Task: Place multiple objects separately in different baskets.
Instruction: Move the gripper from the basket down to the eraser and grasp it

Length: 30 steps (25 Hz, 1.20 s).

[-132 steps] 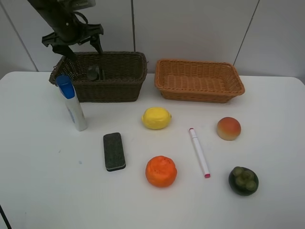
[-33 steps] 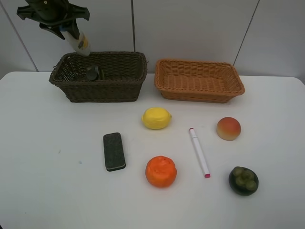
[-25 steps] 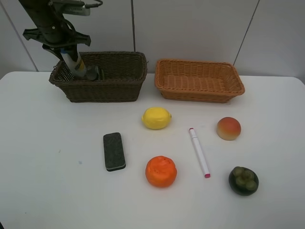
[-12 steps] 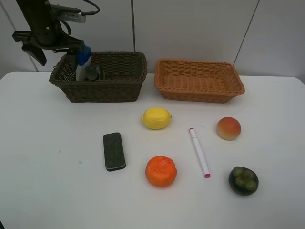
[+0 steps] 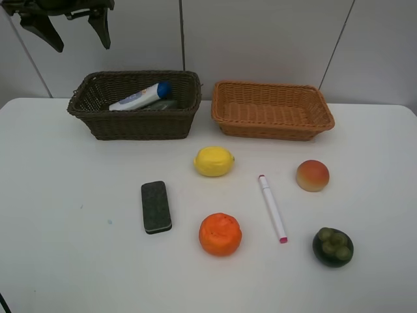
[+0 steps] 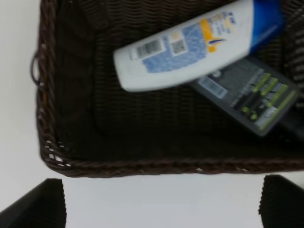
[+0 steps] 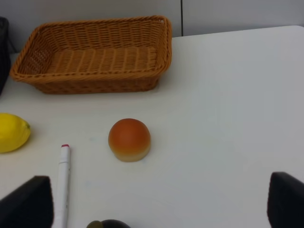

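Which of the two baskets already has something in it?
The dark brown basket: the white blue-capped tube lies inside it. The light orange-tan basket holds nothing.

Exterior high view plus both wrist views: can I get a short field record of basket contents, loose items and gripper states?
dark brown woven basket: holds white blue-capped tube lying partly over dark green pump bottle
light orange-tan woven basket: nothing visible inside
on white table: yellow lemon, orange, peach, dark green mangosteen, black-blue eraser block, white pink-tipped marker
left gripper: open, above dark brown basket, holding nothing
right gripper: open, holding nothing, peach ahead of it
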Motion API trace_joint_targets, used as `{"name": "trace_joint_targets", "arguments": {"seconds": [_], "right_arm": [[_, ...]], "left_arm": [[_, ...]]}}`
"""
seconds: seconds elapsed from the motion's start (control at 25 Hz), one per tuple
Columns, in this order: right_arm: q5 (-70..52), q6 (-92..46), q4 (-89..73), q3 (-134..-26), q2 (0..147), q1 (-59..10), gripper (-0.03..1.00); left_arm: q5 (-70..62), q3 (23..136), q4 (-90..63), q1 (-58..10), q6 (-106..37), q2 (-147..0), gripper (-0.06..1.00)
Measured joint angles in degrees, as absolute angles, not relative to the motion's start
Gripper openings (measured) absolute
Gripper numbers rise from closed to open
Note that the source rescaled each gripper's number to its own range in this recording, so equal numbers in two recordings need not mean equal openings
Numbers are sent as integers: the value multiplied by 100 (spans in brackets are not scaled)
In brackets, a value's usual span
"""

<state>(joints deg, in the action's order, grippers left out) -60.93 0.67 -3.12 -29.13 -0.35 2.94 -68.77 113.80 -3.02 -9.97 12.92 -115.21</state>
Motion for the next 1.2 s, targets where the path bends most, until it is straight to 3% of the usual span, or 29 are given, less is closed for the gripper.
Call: {"name": "trace_joint_targets", "arguments": {"seconds": [0.32,0.6,0.88,1.2], "right_arm": [[-6093,67,-312,-2913,-35,294,100],[-6093,67,-312,-2913,-35,294,100],[-6093,67,-312,-2913,-35,294,100],[-6093,67,-312,-2913,-35,294,100]], "left_arm": [[-6877,10505,-987,-1967,1195,-10681,100],[-6876,8828,-1019,-2873,1908,-10609,100],[-6570,7729,-1013,-3281,2250,-10872,100],[-6000,7635,-1019,-3412,2400,-11878,100]]}}
